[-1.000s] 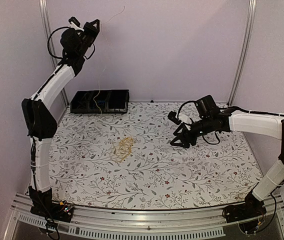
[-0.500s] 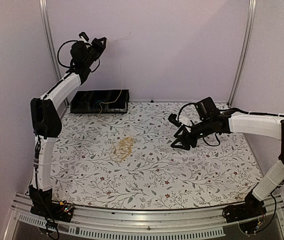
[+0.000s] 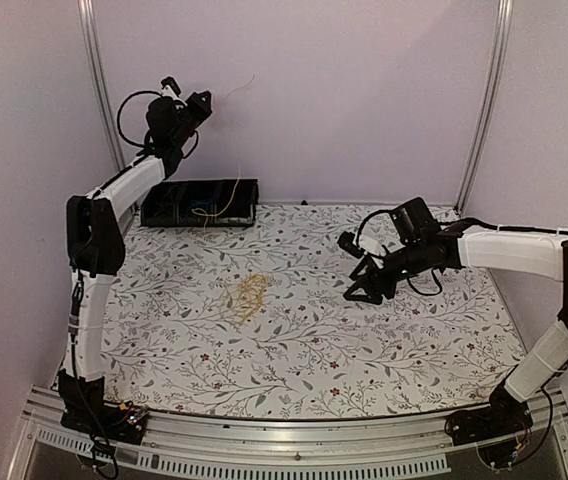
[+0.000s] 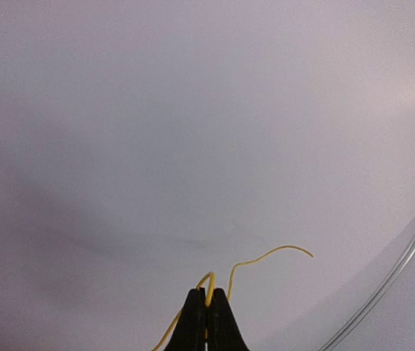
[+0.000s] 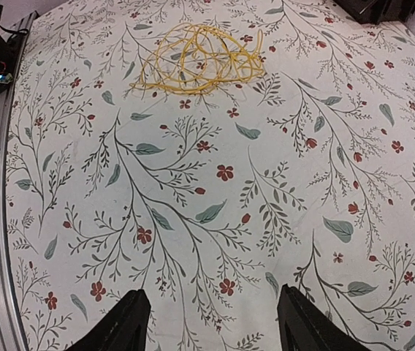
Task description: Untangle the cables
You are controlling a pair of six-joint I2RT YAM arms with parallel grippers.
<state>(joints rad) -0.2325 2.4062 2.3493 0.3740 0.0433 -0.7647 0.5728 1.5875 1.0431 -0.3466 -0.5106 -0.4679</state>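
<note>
1. The left gripper [image 4: 207,292] was seen pinched shut on a thin yellow wire [image 4: 266,254]. Only the plain lilac wall [image 3: 364,100] was visible behind its fingers.
2. The right gripper [image 5: 213,292] was held with its fingers spread wide and nothing between them. It was poised low over the cloth [image 3: 414,350], which was white and printed with leafy sprigs and red flowers.
3. The left arm [image 3: 124,185] was angled steeply upward, with its wrist high beside the back-left upright [image 3: 92,60]. The right arm [image 3: 509,245] was stretched low and leftward from its base.
4. The gripped wire was hung roughly vertical. Its free end was pointed up and right, and its lower part reached the black bin [image 3: 179,203] at the table's back edge.
5. A yellow coil [image 5: 200,58] was seen lying flat near the cloth's middle, well apart from both grippers.
</note>
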